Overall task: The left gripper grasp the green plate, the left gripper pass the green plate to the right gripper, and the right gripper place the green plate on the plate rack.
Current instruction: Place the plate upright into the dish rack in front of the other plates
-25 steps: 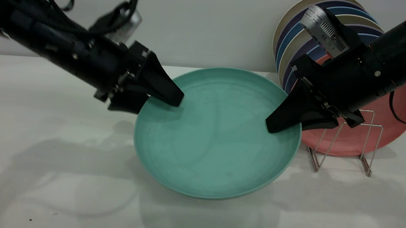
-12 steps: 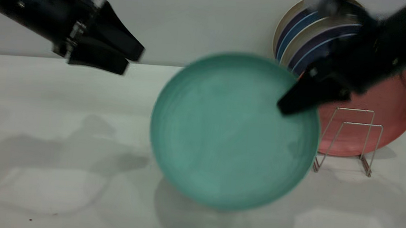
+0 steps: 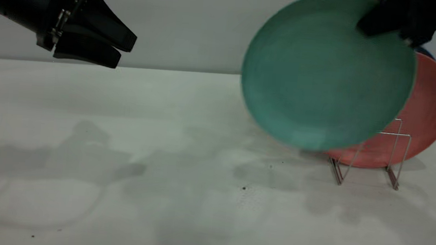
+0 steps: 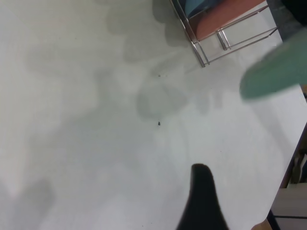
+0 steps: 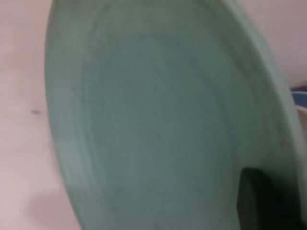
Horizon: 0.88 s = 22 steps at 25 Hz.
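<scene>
My right gripper (image 3: 368,28) at the top right is shut on the upper rim of the green plate (image 3: 324,76). It holds the plate nearly upright in the air, its lower edge in front of the plate rack (image 3: 398,134). In the right wrist view the plate (image 5: 153,124) fills the picture, with one black fingertip (image 5: 256,201) on its face. My left gripper (image 3: 126,54) is at the upper left, far from the plate, its jaws wide open and empty. The left wrist view shows one of its fingers (image 4: 204,201), the plate's edge (image 4: 278,72) and the rack (image 4: 211,48).
A salmon-pink plate (image 3: 428,105) stands in the rack behind the green plate, and a sliver of a blue plate (image 3: 426,52) shows behind it. The white table (image 3: 161,133) has a few dark specks near its middle. A grey wall runs behind.
The left gripper let go of the plate and drew back up and to the left. The right gripper lifted the plate, tilted it upright and carried it right toward the rack.
</scene>
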Motion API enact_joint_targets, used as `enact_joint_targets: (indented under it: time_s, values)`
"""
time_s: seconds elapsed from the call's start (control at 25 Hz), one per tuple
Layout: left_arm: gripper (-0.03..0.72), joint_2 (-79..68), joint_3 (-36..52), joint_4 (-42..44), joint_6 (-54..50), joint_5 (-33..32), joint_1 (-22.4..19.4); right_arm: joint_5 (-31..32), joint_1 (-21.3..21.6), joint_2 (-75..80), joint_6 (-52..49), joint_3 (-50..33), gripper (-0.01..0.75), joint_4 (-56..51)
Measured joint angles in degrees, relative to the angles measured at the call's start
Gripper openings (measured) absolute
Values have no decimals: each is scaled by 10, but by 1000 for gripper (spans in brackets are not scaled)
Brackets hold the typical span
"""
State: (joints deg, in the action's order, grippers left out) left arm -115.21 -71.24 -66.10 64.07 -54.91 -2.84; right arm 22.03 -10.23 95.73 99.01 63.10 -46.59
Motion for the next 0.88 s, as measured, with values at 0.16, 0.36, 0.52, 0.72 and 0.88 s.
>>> enact_joint_targets:
  time_s: [0.16,0.36,0.52,0.72,0.88]
  values:
    - [582,0,0,0,0,0,0,-12,23,-19,1,-1,50,12]
    - [582,0,0,0,0,0,0,0,87,-24,9,-1,50,26]
    - [582,0,0,0,-1,0,0,5,116,-24,45,-1,50,26]
    - [582,0,0,0,-1,0,0,6,118,-23,81,-1,52,22]
    - [582,0,0,0,-2,0,0,6,118,-14,91,-1,51,20]
